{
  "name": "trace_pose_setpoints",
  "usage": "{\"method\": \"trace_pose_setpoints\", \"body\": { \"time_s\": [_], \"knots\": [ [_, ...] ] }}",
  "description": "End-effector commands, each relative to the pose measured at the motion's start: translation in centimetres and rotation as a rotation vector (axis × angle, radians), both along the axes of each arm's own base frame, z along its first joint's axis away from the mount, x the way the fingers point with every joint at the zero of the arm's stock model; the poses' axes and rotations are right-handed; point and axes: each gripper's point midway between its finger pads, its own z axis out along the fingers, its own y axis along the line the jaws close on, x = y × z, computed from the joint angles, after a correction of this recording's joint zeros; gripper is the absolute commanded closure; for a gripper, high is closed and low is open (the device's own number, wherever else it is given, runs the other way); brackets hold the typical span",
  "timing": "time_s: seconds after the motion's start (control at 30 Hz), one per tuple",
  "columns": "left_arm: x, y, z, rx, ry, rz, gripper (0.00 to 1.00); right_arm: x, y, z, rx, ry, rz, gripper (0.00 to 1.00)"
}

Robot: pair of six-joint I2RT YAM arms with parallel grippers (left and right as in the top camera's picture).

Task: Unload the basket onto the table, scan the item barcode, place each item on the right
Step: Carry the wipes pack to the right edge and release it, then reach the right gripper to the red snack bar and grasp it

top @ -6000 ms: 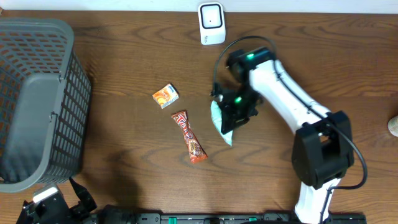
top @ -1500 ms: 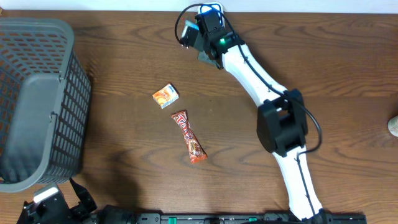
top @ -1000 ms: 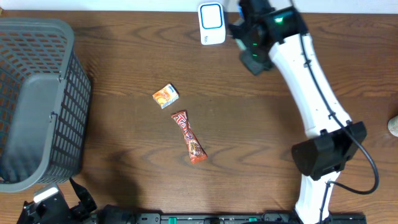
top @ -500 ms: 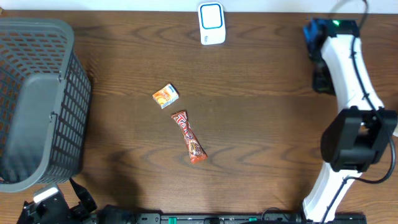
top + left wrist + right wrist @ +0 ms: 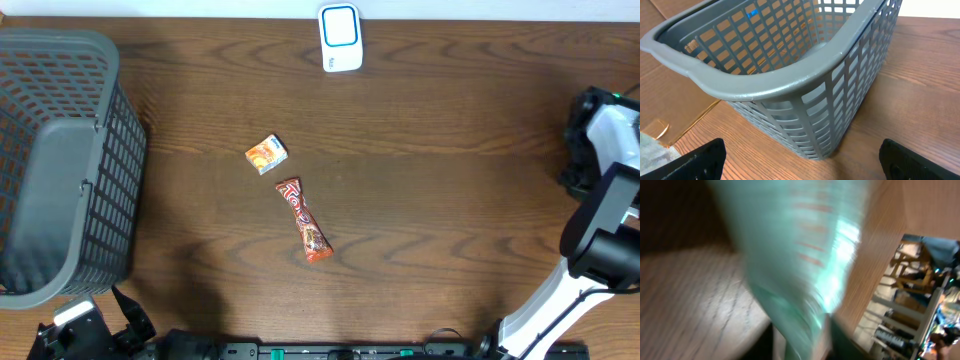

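Observation:
A teal packet (image 5: 800, 255) fills the right wrist view as a heavy blur, reaching down between the dark fingers; whether they still press it does not show. The overhead view has my right gripper (image 5: 580, 150) at the table's far right edge, and the packet is hidden there. The white barcode scanner (image 5: 340, 37) stands at the back middle. A small orange box (image 5: 266, 154) and a red candy bar (image 5: 303, 219) lie mid-table. My left gripper (image 5: 802, 160) stands open with nothing in it, just in front of the grey basket (image 5: 790, 85).
The grey mesh basket (image 5: 60, 160) takes up the left side of the table. The right arm's white links (image 5: 600, 230) run along the right edge. Beyond that edge the right wrist view shows floor and furniture (image 5: 920, 310).
The right arm has swung from beside the scanner at the back to the far right edge, carrying the teal packet with it. The left arm, box and candy bar have not moved.

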Motion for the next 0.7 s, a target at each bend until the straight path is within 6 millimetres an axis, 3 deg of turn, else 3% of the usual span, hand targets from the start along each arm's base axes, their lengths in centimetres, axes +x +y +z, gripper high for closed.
{"method": "trace_pose_setpoints", "body": {
  "time_s": [0.0,0.13,0.23,0.37,0.47,0.67],
  "knots": [
    [-0.2,0.1,0.1,0.011,-0.001,0.004,0.02,1.9,1.1,0.2,0.14,-0.087,0.015,0.01],
    [-0.2,0.1,0.1,0.011,-0.001,0.004,0.02,4.6,3.3,2.4,0.267,-0.174,0.062,0.01],
    [-0.2,0.1,0.1,0.011,-0.001,0.004,0.02,7.6,7.0,5.5,0.391,-0.261,0.144,0.01],
    [-0.2,0.1,0.1,0.011,-0.001,0.004,0.02,11.5,15.8,9.2,0.668,-0.384,0.339,0.01],
    [-0.2,0.1,0.1,0.011,-0.001,0.004,0.02,13.0,24.2,10.8,0.872,-0.423,0.513,0.01],
    [-0.2,0.1,0.1,0.011,-0.001,0.004,0.02,11.3,36.7,10.3,0.975,-0.299,0.84,0.01]
  ]
}}
